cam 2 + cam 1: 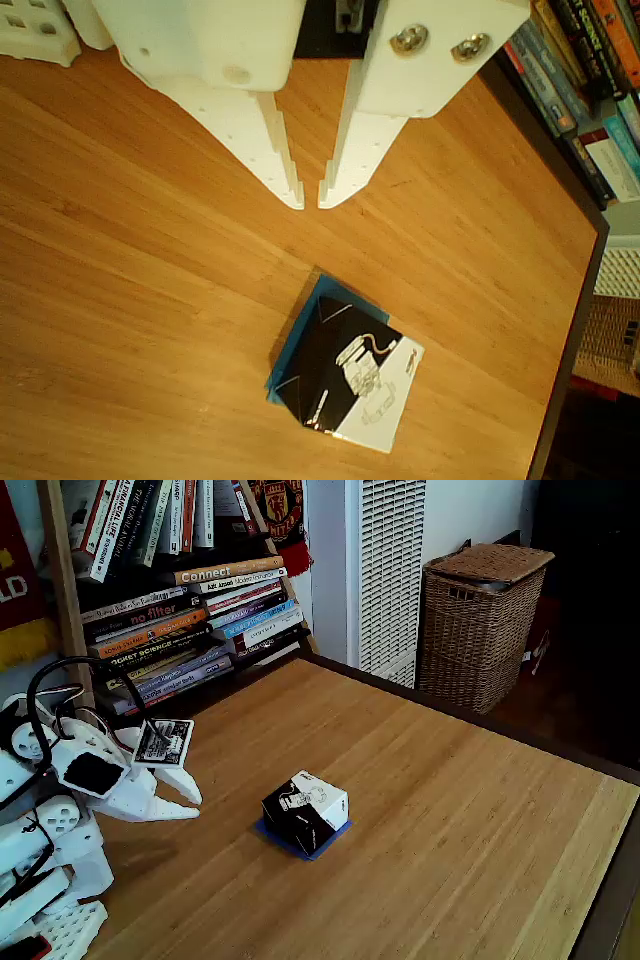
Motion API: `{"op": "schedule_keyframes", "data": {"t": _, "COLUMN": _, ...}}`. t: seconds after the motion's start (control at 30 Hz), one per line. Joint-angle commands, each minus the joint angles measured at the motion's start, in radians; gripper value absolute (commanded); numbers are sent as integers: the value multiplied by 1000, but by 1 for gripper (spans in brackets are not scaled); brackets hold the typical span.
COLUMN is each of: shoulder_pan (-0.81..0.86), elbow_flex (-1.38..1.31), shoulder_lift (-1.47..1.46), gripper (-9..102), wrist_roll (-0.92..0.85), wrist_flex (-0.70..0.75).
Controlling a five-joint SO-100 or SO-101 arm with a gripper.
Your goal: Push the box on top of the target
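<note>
Book spines (pixel 215 575) in the fixed view read "Connect", "no filter" and "ROCKET SCIENCE"; the box's (pixel 306 811) print is illegible.

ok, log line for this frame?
gripper: nearly shut, empty, clear of box | box: sitting on target, blue showing at edges | table: wood

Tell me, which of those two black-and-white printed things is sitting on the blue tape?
The box on the table, a small cube with black sides and a white printed top, sits on the blue tape target. The other is a flat tag fixed to the white gripper.
</note>
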Motion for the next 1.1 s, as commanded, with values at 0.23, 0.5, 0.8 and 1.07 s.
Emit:
{"op": "schedule_keyframes", "data": {"t": 0.23, "shoulder_pan": -3, "elbow_flex": 130, "shoulder_lift": 8, "gripper": 9, "wrist_roll": -71, "wrist_flex": 11}}
{"op": "schedule_keyframes", "data": {"t": 0.5, "shoulder_pan": -12, "elbow_flex": 166, "shoulder_lift": 8, "gripper": 9, "wrist_roll": -98, "wrist_flex": 2}}
{"op": "schedule_keyframes", "data": {"t": 0.8, "shoulder_pan": -23, "elbow_flex": 301, "shoulder_lift": 8, "gripper": 10, "wrist_roll": -95, "wrist_flex": -83}}
{"op": "schedule_keyframes", "data": {"t": 1.07, "shoulder_pan": -18, "elbow_flex": 299, "shoulder_lift": 8, "gripper": 9, "wrist_roll": -150, "wrist_flex": -83}}
